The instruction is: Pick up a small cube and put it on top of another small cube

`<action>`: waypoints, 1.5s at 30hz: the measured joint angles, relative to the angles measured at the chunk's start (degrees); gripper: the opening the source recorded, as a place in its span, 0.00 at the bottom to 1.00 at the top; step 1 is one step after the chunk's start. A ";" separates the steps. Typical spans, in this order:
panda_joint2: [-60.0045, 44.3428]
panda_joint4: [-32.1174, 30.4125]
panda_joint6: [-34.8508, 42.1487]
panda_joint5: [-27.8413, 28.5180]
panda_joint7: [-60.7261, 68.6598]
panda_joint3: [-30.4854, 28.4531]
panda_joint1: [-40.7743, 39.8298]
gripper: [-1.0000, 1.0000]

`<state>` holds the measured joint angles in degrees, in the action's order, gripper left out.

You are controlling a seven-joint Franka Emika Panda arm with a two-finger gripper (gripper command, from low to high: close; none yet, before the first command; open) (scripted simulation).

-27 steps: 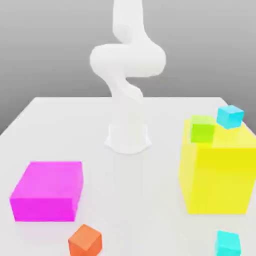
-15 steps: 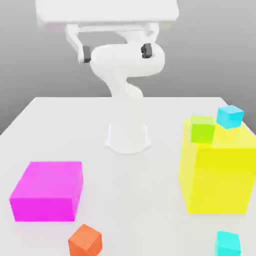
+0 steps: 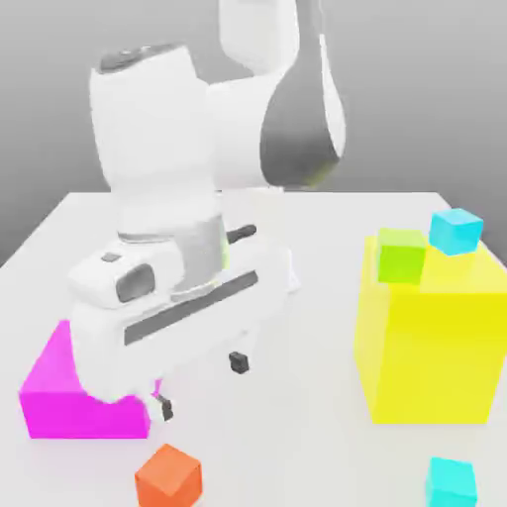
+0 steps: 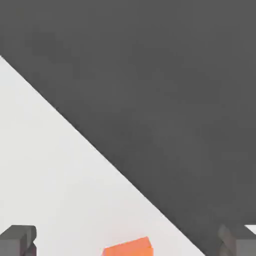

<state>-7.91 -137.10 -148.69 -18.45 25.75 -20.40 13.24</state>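
Observation:
The small orange cube (image 3: pixel 168 474) rests on the white table near its front edge, toward the exterior view's left; in the hand view the orange cube (image 4: pixel 128 248) shows between the two dark fingertips. My gripper (image 3: pixel 201 385) hangs open a little above and behind it, holding nothing, fingers spread wide. One small cyan cube (image 3: pixel 452 482) lies on the table at the front right. A second cyan cube (image 3: pixel 456 231) sits on top of the big yellow block (image 3: pixel 431 342), beside a small lime-green cube (image 3: pixel 400 255).
A large magenta block (image 3: pixel 64 391) stands at the exterior view's left, partly hidden by my hand. The arm's white body fills the middle of the scene. In the hand view the table edge (image 4: pixel 95 145) runs diagonally, with dark floor beyond.
The arm has swung down from high above the table to just over the orange cube, and now hides part of the magenta block. No cube has moved.

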 joint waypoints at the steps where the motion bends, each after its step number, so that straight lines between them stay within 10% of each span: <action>1: -1.53 -0.25 -0.76 0.42 1.68 0.03 -0.35 0.50; 10: -16.24 0.16 -10.68 -0.38 12.50 4.03 -5.46 0.50; 11: -17.91 0.53 -11.86 -1.56 13.39 5.08 -6.27 0.00; 23: -9.78 -1.31 -5.70 4.73 9.14 0.82 -3.02 0.00; 40: -11.90 6.93 -1.00 19.28 46.03 21.53 9.30 0.00; 41: -13.81 7.26 -2.65 19.70 46.68 21.89 9.55 1.00; 45: -13.81 7.26 -2.65 19.70 46.68 21.89 9.55 1.00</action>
<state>-21.72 -129.83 -151.35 1.25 72.43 1.49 22.79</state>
